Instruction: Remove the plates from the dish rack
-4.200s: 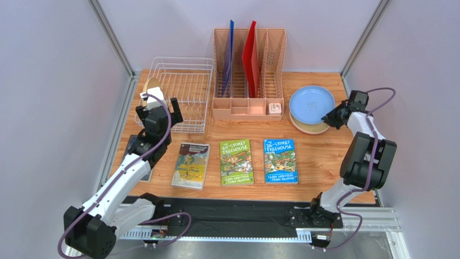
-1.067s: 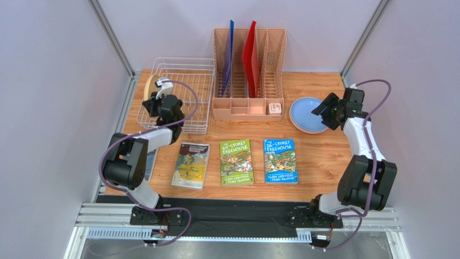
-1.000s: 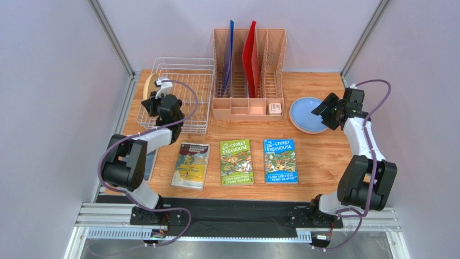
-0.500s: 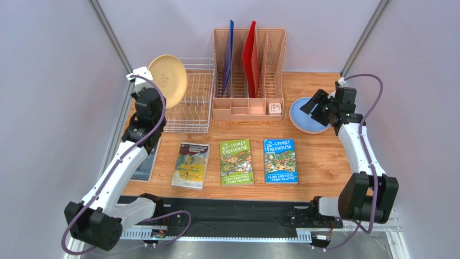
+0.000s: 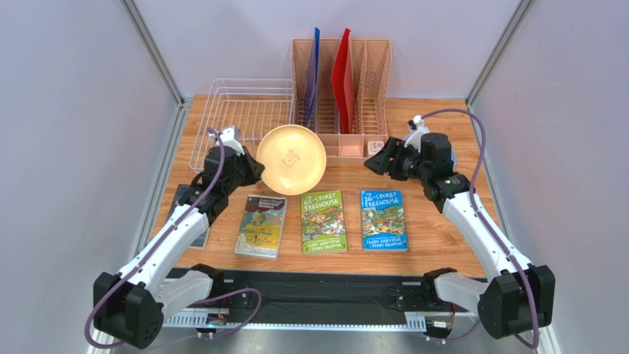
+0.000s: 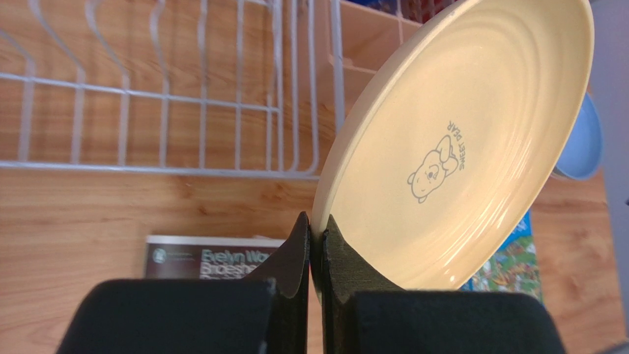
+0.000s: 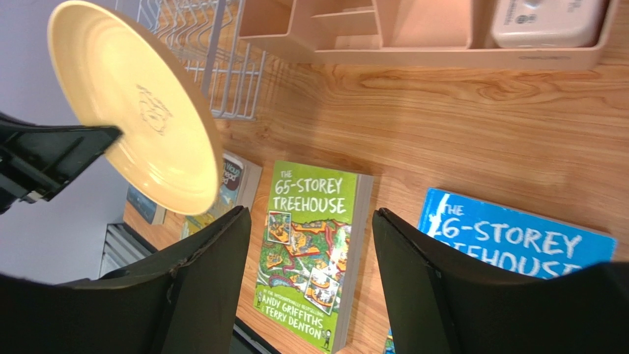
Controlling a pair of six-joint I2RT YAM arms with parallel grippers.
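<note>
A tan plate with a small bear print hangs tilted in the air over the table's middle, in front of the peach organizer. My left gripper is shut on its left rim; in the left wrist view the fingertips pinch the edge of the plate. The white wire dish rack at the back left holds no plates. My right gripper is open and holds nothing, just right of the plate and facing it. A light blue plate shows at the left wrist view's right edge.
A peach slotted organizer with upright blue and red sheets stands behind the plate, a small white box in its front tray. Three books lie in a row near the front, green, blue. Another book lies under the left arm.
My left arm has lifted the tan plate out of the rack and carried it right and forward to the table's middle. My right arm has swung left from the blue plate toward it.
</note>
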